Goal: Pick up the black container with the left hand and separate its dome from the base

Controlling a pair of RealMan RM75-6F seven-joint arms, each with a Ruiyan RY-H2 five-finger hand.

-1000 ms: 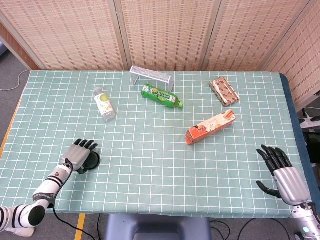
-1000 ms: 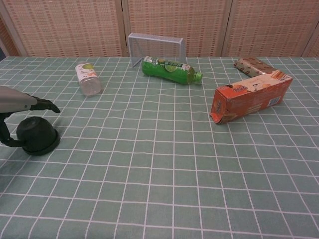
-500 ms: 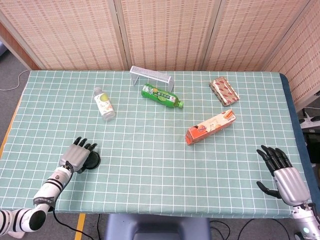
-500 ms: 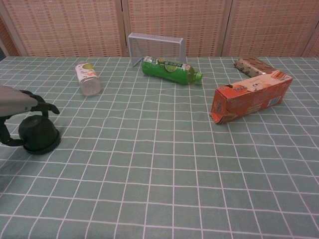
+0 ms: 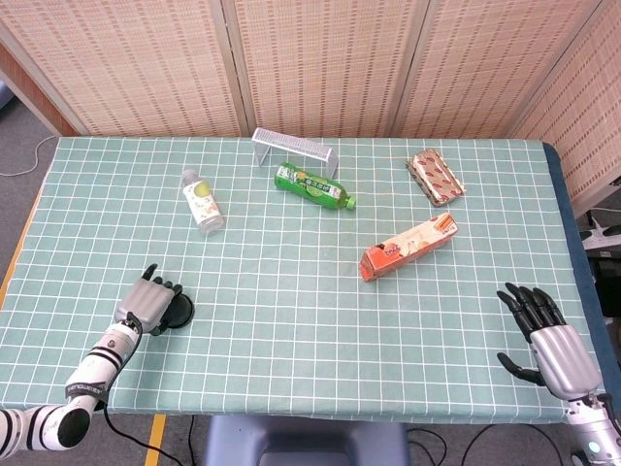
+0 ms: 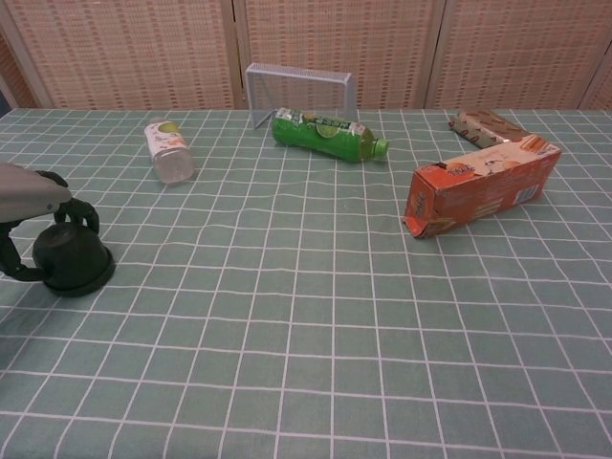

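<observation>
In the head view, your left hand (image 5: 147, 301) lies over the black container (image 5: 177, 311), which sits on the table (image 5: 291, 320) near its front-left corner. Your dark fingers (image 5: 163, 287) curl around the container's far side; from this angle you cannot tell how firmly they close. The clear bottle (image 5: 202, 201) lies well behind the black container, and the green bottle (image 5: 310, 185) lies further back and to its right, just in front of the wire rack (image 5: 293, 149). The orange carton (image 5: 408, 247) lies far right of the black container, with the brown snack pack (image 5: 436, 177) behind that carton. Your right hand (image 5: 548, 335) hovers at the table's front-right corner, fingers spread and holding nothing.

In the chest view, your left hand (image 6: 29, 196) comes in from the left edge, its fingers (image 6: 78, 214) curled down onto the dome of the black container (image 6: 69, 258), with the thumb hooked around its left side. The container's base rests flat on the table (image 6: 306, 344). The clear bottle (image 6: 168, 150) lies behind and right of it, the green bottle (image 6: 325, 134) and wire rack (image 6: 299, 86) further back, and the orange carton (image 6: 478, 188) far to its right.
</observation>
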